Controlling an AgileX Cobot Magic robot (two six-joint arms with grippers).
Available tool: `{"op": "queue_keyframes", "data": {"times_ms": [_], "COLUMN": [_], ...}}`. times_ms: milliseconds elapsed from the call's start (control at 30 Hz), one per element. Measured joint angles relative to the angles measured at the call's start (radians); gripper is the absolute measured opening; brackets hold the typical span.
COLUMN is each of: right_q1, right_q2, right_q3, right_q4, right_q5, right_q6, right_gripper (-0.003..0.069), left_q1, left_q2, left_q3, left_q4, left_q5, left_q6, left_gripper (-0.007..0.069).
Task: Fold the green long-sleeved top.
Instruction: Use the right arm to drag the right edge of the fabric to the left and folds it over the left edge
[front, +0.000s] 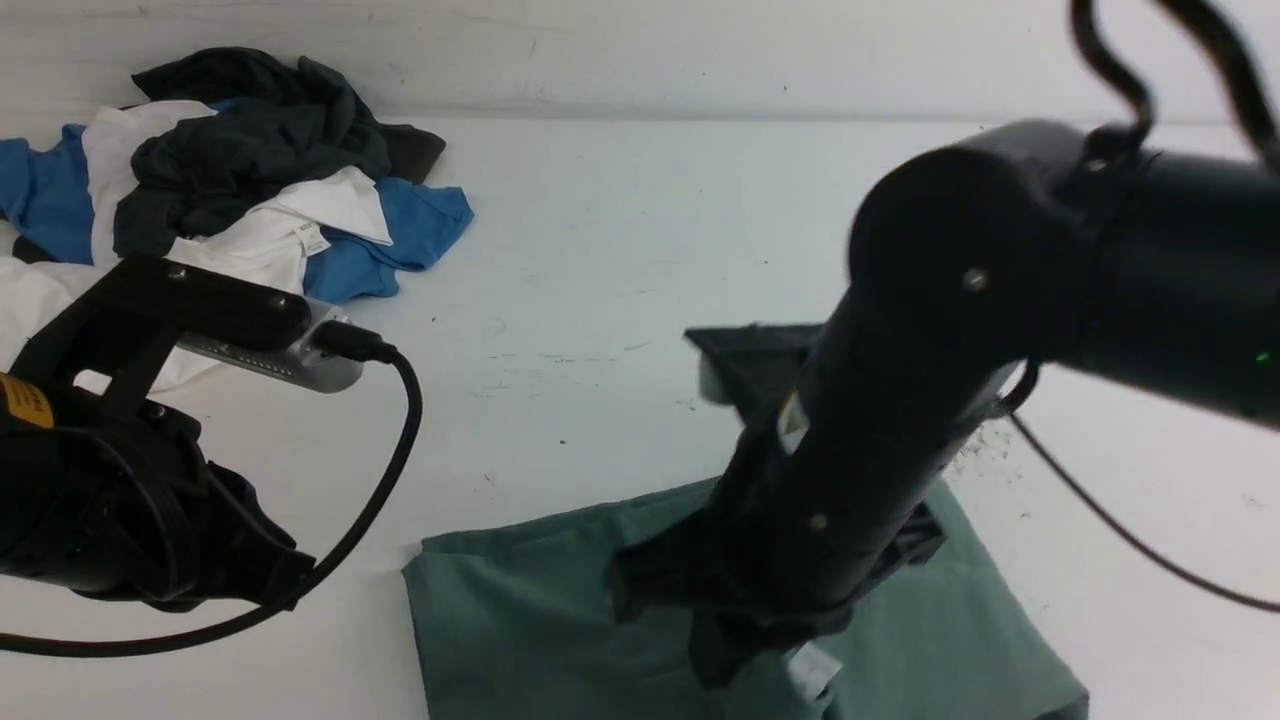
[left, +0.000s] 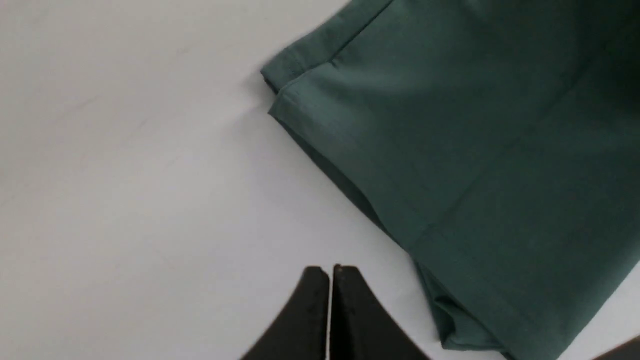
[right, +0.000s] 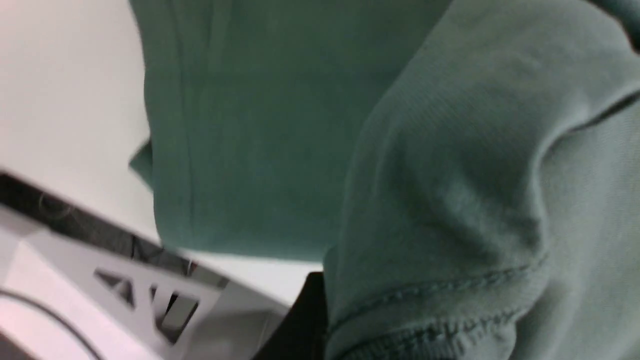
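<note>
The green long-sleeved top (front: 520, 620) lies on the counter (front: 560, 400) in front of the robot, partly folded, one portion bunched up over the rest; the right claw (right: 322, 320) is over it, pinching a gathered part of the top near a stitched hem, though the tips are half hidden by cloth and the grip is hard to make out fully; the left claw (left: 330, 310) is closed and empty, just beside the top; a pile of white, blue and dark garments (front: 250, 180) sits well apart, at the far left.
</note>
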Motion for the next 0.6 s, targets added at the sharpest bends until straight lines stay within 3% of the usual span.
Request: {"op": "queue_keyframes", "data": {"times_ms": [200,433,600], "right_q1": [0.062,0.064,0.064], "right_q2": [0.05,0.049,0.049], "right_q3": [-0.029,-0.222,-0.335], "right_q4": [0.096,0.058,0.032], "right_q5": [-0.071,0.0,0.015], "right_q6": [-0.064,-0.052,-0.041], "right_gripper": [0.004,0.004,0.004], "left_q1": [0.0,0.001,0.046], "left_q2": [0.0,-0.004,-0.061], "left_q3": [0.0,0.0,-0.02], "left_q4": [0.0,0.011,0.089], "left_q5": [0.001,0.002,0.004], "left_q6": [0.0,-0.011,-0.086], "left_gripper": [-0.0004,-0.0004,-0.0004]}}
